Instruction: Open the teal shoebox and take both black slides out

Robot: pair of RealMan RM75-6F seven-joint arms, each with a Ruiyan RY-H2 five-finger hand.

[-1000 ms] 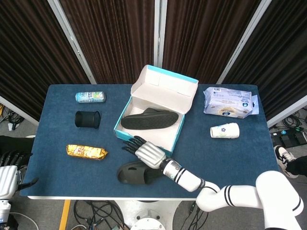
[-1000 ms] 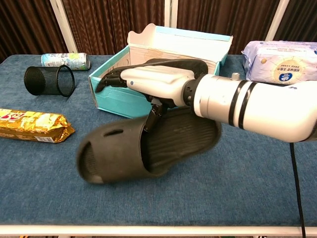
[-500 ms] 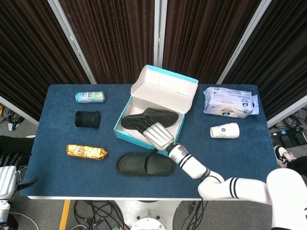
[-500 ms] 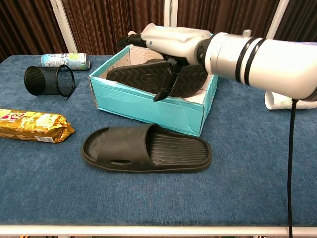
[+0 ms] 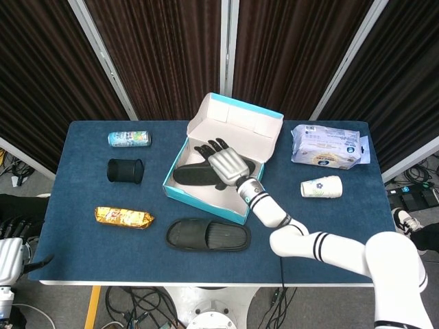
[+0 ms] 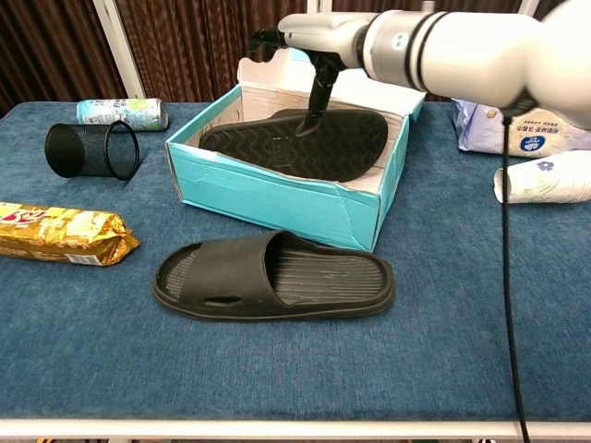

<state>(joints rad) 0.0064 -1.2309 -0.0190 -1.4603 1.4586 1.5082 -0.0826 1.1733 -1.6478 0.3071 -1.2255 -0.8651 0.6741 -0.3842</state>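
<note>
Right hand: the right hand (image 5: 228, 164) now hangs over the open box with fingers spread and nothing in them; a second ago it was low at the front edge of the tabletop with a slide in its grip, so it has let go and come back up.
Left hand: the left hand (image 5: 9, 255) sits off the tabletop's front-left corner, only partly in view; whether its fingers are apart or curled I cannot tell.
Slide in box: the second black slide (image 6: 295, 140) lies sole-up inside the box, one fingertip of the right hand close above or touching it; which of the two I cannot tell.
Slide on tabletop: the first black slide (image 6: 273, 277) lies flat, strap up, just beside the box's front wall, toward the front edge.
Teal shoebox: the teal shoebox (image 5: 175, 191) stands mid-tabletop, lid (image 5: 240, 118) tipped back toward the far edge.
Meaning: half the job looks done; the next move is likely a grasp on the remaining slide.
Around: mesh cup (image 5: 125, 171), can (image 5: 128, 138) and snack packet (image 5: 123, 217) toward the left edge; wipes pack (image 5: 325, 147) and paper cup (image 5: 321, 186) toward the right edge.
</note>
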